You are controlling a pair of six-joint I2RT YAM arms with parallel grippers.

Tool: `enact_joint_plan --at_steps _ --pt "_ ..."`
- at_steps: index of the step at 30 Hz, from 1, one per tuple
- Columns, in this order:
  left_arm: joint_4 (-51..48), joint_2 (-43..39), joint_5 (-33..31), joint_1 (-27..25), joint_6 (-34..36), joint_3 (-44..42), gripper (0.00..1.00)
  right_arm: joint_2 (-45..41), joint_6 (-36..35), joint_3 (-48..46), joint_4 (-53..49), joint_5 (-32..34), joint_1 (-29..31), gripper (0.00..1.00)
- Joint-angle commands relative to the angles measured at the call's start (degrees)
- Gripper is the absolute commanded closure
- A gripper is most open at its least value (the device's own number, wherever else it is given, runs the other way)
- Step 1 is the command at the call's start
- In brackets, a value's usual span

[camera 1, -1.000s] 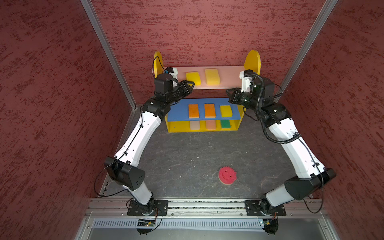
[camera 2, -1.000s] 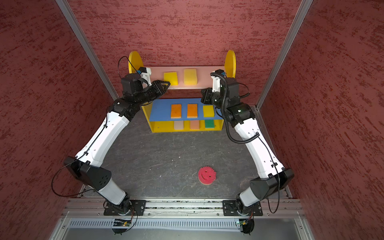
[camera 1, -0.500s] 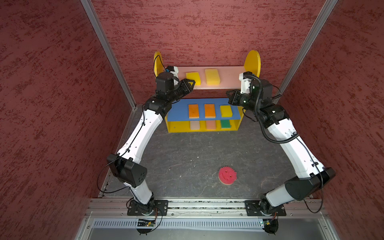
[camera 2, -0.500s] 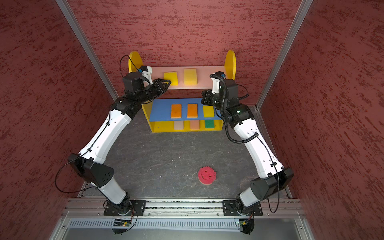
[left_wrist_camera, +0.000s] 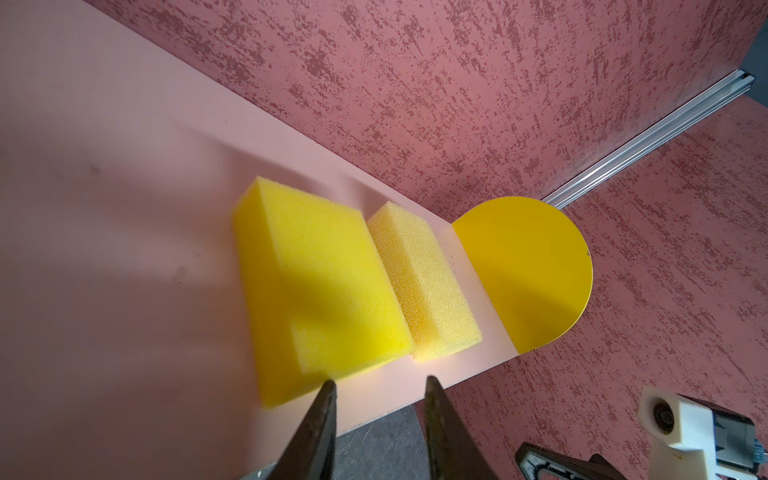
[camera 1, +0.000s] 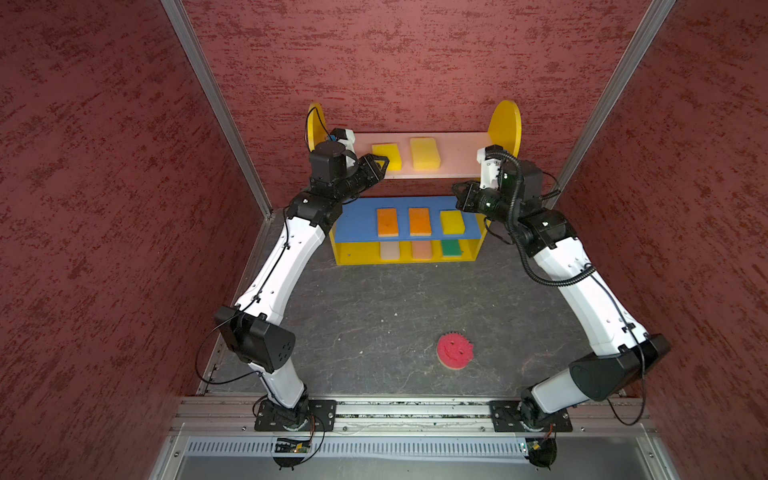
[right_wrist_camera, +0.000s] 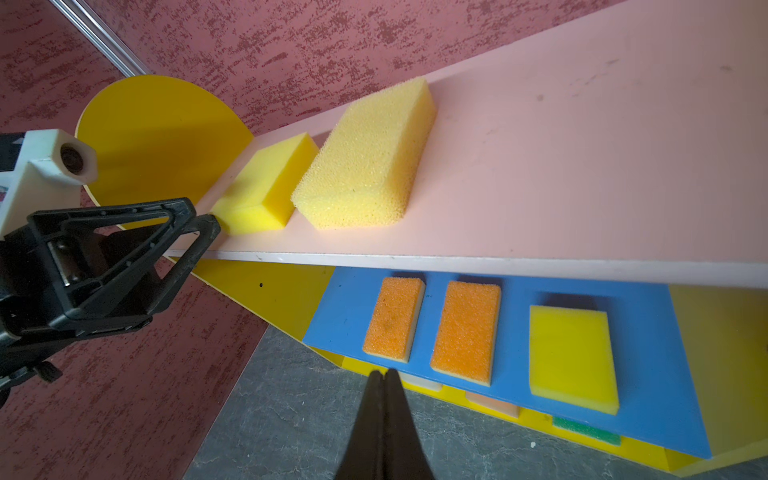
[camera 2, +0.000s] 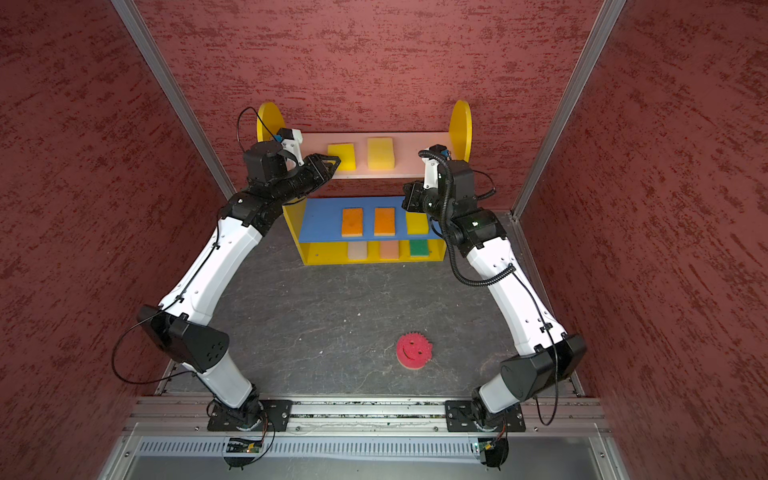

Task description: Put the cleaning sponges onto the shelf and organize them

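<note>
The shelf [camera 1: 457,153] stands against the back wall. Its pink top board carries a bright yellow sponge [left_wrist_camera: 324,282] and a paler yellow sponge [camera 1: 424,153]. Two orange sponges [camera 1: 387,221] and a yellow one [camera 1: 451,221] lie on the blue board. Cream [camera 1: 390,250], peach and green [camera 1: 451,248] sponges lie on the bottom board. A round pink smiley sponge [camera 1: 454,351] lies on the floor in front. My left gripper [left_wrist_camera: 378,384] is open and empty at the top board's front edge, beside the bright yellow sponge. My right gripper [right_wrist_camera: 384,374] is shut and empty, hovering before the blue board's right end.
Red textured walls close in on three sides, with metal corner posts [camera 1: 216,104] near the shelf's ends. The dark grey floor [camera 1: 374,307] stretches between the shelf and the arm bases. The shelf's yellow side panels [camera 1: 505,122] rise above the top board.
Both arms have shifted only slightly; the left wrist has edged a little toward the top board. No sponge has moved.
</note>
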Motion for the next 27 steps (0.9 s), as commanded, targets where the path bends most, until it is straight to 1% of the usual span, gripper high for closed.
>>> enact_joint_plan --at_steps 1,12,16,22,26,27 --pt "0.17 1.14 -0.01 0.57 0.37 1.68 0.65 -1.31 0.03 -0.33 1.46 0.71 -0.21 0.98" --pt "0.17 1.07 0.75 1.01 -0.26 1.68 0.65 -1.86 0.22 -1.11 1.74 0.44 -0.3 0.98" --pt "1.02 -0.83 1.08 0.44 -0.64 -0.25 0.65 -2.26 0.24 -1.42 0.97 0.44 -0.25 0.98" --pt "1.46 -3.48 -0.48 -0.2 0.54 -1.3 0.65 -2.56 0.3 -1.35 0.47 -0.18 -0.26 0.97" --pt "0.01 -3.39 -3.44 -0.14 2.93 0.46 0.64 -3.22 0.17 -1.95 0.46 0.61 -0.2 0.96" --pt "-0.51 -3.04 -4.08 -0.05 3.42 1.16 0.63 -3.37 0.17 -2.22 0.45 0.68 -0.26 0.96"
